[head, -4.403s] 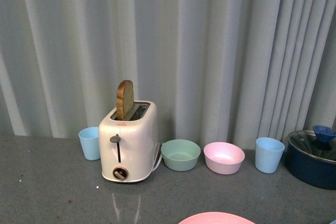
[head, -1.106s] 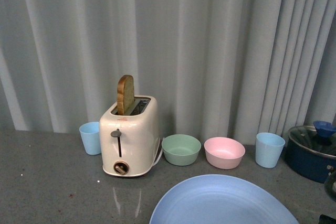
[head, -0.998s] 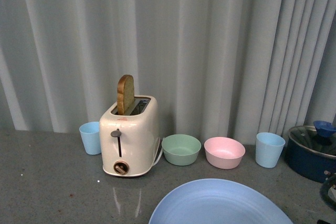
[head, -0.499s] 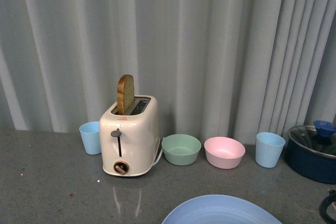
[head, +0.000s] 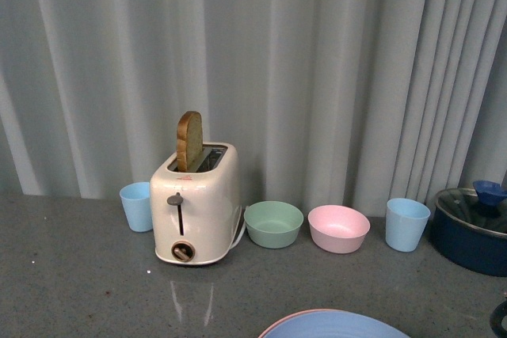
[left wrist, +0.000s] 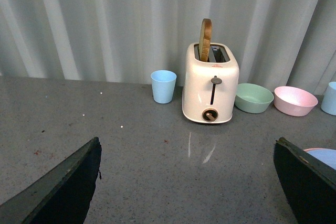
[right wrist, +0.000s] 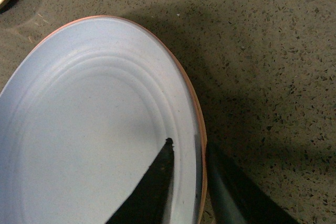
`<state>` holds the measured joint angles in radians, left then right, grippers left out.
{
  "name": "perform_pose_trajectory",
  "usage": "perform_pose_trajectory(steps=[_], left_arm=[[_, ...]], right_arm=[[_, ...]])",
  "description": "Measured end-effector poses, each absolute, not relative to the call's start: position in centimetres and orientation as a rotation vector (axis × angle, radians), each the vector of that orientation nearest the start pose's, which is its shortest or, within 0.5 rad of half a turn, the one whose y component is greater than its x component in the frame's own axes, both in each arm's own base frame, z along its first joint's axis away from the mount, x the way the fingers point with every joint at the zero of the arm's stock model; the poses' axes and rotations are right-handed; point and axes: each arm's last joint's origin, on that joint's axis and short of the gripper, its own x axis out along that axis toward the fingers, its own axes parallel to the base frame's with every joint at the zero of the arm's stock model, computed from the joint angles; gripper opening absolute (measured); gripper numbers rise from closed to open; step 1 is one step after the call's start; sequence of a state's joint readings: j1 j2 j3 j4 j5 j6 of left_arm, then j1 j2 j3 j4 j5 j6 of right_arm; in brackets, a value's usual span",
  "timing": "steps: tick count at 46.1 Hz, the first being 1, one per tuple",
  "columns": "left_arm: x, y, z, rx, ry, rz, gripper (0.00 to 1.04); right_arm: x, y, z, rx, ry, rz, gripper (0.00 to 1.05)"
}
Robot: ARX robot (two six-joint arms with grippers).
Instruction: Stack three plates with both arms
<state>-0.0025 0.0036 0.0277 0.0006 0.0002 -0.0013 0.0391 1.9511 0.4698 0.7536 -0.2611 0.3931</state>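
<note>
Blue plate (right wrist: 94, 145) rests on the pink plate (right wrist: 195, 103) at the near edge of the counter (head: 79, 290), our right gripper (right wrist: 186, 169) pinching its rim; if we pull away before letting go, we judge the stack could drag or tip. Our left gripper (left wrist: 189, 182) hangs spread and empty. The pink plate is mostly hidden from us, beyond stands the toaster (head: 196, 207).

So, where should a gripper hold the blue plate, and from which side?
Probably the rim. The blue plate is wide and shallow, so only its thin edge fits between fingers. The right gripper already straddles that rim, one finger inside, one outside. It lies on the pink plate, so come at the edge from the outside, low.
</note>
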Motion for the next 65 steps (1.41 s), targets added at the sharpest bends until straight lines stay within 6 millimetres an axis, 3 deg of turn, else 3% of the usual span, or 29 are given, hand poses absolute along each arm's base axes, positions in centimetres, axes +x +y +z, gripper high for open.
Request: perform_pose_trajectory(steps=[8,22,32,45,49,51,56,65], left_arm=[[9.6,0.0,17.3,-0.001,-0.025,-0.003,0.98],[9.6,0.0,17.3,-0.001,-0.025,-0.003,0.98],[9.6,0.0,17.3,-0.001,-0.025,-0.003,0.98],[9.6,0.0,17.3,-0.001,-0.025,-0.003,0.98],[9.6,0.0,17.3,-0.001,-0.025,-0.002,0.98],[9.6,0.0,17.3,-0.001,-0.025,-0.003,0.98],[9.6,0.0,17.3,-0.001,-0.025,-0.002,0.98],[9.6,0.0,17.3,-0.001,-0.025,-0.003,0.98]], right_arm=[[26.6,1.5,5.0,0.459,0.782,0.134,0.55],[24.6,-0.1,8.3,0.495,0.732,0.099,0.99],[22.4,-2.0,14.1,0.501,0.558,-0.028,0.97],[19.1,-1.1,22.4,0.372,0.277,-0.054,0.97],[17.4,-0.2,24.0,0.178,0.049,-0.009,0.81],[16.2,0.0,24.2,0.104,0.016,0.003,0.7],[13.9,0.0,23.2,0.032,0.011,0.001,0.47],[12.7,0.0,20.8,0.009,0.006,-0.002,0.09]])
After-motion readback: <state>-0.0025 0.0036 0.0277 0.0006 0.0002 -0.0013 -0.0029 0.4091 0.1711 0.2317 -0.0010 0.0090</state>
